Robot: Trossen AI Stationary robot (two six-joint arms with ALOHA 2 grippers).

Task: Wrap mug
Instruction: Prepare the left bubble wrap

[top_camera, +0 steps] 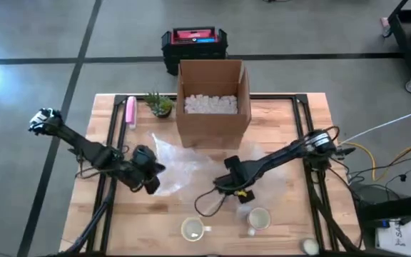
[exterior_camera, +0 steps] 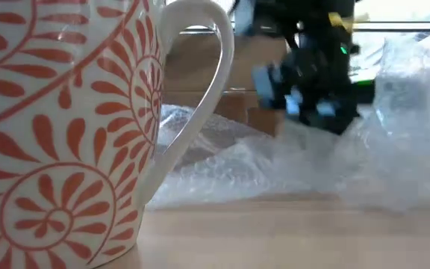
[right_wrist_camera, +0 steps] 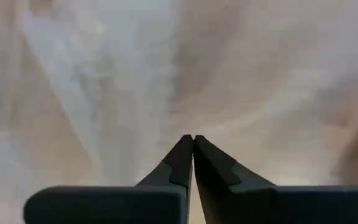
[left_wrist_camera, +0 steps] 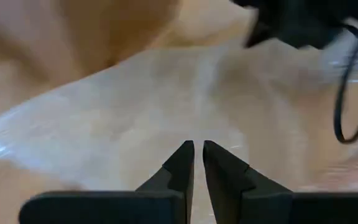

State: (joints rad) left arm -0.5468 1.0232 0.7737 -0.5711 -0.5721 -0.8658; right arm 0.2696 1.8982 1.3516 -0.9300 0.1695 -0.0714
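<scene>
Clear bubble wrap (top_camera: pixel 180 168) lies between both low-reaching grippers, left (top_camera: pixel 150 187) and right (top_camera: pixel 223 187), jaws together.

grey floor (top_camera: pixel 34 43) with dark lines around table (top_camera: pixel 291 221)

Two mugs (top_camera: pixel 193 229) (top_camera: pixel 258 218), one box (top_camera: pixel 212 100)

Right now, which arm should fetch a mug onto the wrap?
Probably the right. Its gripper sits at the bubble wrap's edge, just above the two mugs. The left gripper is farther from them, over the wrap's left edge.
</scene>
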